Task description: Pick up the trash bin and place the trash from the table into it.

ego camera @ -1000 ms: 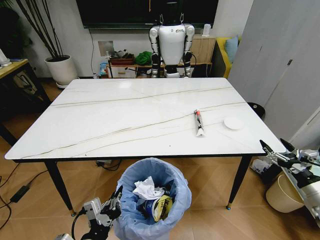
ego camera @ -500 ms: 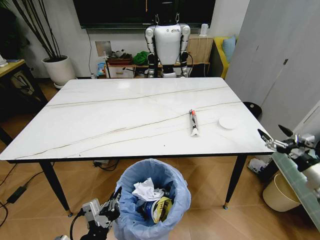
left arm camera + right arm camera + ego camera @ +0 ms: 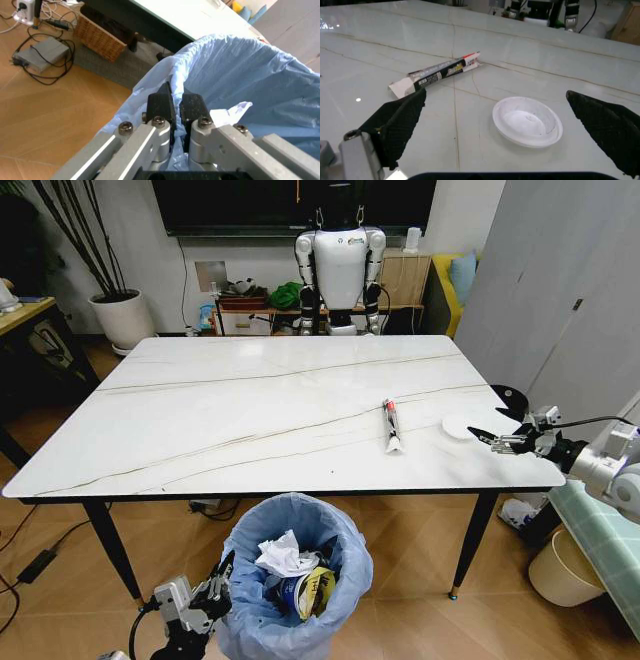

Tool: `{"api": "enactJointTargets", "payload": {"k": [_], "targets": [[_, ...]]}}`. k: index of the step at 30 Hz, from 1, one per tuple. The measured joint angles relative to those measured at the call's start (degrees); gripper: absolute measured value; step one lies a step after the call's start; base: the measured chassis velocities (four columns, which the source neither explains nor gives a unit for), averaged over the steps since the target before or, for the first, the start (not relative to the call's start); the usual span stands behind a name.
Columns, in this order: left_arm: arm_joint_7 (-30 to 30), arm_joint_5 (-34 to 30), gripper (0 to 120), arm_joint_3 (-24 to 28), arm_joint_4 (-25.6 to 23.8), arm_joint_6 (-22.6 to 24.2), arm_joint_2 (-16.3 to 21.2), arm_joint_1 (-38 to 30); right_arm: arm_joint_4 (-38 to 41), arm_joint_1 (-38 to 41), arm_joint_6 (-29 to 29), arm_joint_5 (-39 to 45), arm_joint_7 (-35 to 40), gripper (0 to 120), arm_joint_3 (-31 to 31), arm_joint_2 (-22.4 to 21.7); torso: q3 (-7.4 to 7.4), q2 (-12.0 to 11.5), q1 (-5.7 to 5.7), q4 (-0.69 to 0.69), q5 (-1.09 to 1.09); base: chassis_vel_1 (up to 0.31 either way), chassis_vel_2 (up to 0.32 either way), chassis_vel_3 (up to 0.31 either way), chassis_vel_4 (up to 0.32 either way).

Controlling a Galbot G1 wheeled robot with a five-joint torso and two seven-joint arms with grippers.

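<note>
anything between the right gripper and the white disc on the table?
Nothing visible. The right gripper hangs open at the table's right edge, with the white disc lying between its spread fingers in the wrist view. The tube lies off to one side, clear.

Open tabletop (image 3: 250, 410) around white disc (image 3: 527, 122)

The trash bin (image 3: 293, 580), lined with a crinkly light-blue bag, is standing on the floor just before the table's (image 3: 250, 410) near edge, holding tissues and wrappers. A slim red-black tube (image 3: 393, 425) and a white disc (image 3: 457, 428) are lying near the white, dark-veined top's right edge.
</note>
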Motion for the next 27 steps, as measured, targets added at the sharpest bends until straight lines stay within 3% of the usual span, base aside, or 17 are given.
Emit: {"api": "enactJointTargets", "payload": {"k": [5, 12, 18, 27], "targets": [[0.00, -0.06, 0, 0.02, 0.06, 0.01, 0.50, 0.02, -1.01, 3.67, -0.07, -0.28, -0.14, 100, -5.30, -1.24, 0.00, 0.01, 0.00, 0.01, 0.00, 0.000, 0.000, 0.000, 0.000], [-0.12, -0.91, 0, -0.80, 0.08, 0.10, 1.40, 0.09, -3.18, 16.20, -1.28, -0.27, -0.01, 100, -18.02, -1.04, 0.00, 0.00, 0.00, 0.04, 0.00, 0.000, 0.000, 0.000, 0.000], [-0.21, -1.47, 0, -1.10, 0.17, 0.20, 1.39, -0.43, -4.25, 21.10, -2.28, -0.33, -0.01, 100, -21.85, -0.03, 0.00, 0.00, 0.00, 0.05, -0.01, 0.000, 0.000, 0.000, 0.000], [-0.28, -1.88, 0, -1.33, 0.25, 0.25, 1.07, -0.74, -5.72, 22.50, -2.80, -1.45, -0.13, 100, -24.20, 1.51, 0.00, 0.00, 0.00, 0.03, 0.01, 0.000, 0.000, 0.000, 0.000]]}}
